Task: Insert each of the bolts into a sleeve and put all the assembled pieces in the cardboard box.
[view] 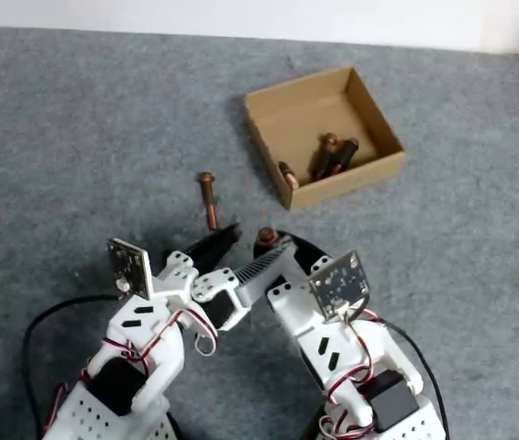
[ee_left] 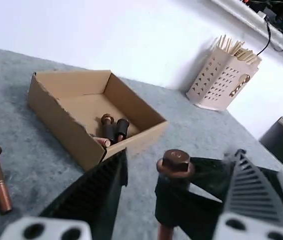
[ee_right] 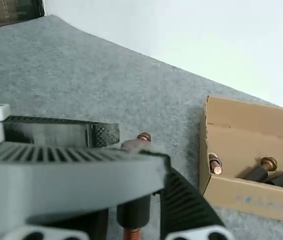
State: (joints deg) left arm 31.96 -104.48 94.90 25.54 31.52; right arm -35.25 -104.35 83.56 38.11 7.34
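High view: cardboard box [view: 325,191] on grey tabletop [view: 76,137], three assembled pieces [view: 328,156] lying inside. Loose bolt [view: 208,202] flat near box, long axis running away from arms, head at far end. Left hand [view: 259,239] open, jaws either side of held bolt [view: 267,237].

Left wrist view: held bolt upright, head up, shank through black sleeve [ee_left: 174,207].

Right wrist view: right hand [ee_right: 139,202] closed on sleeve.
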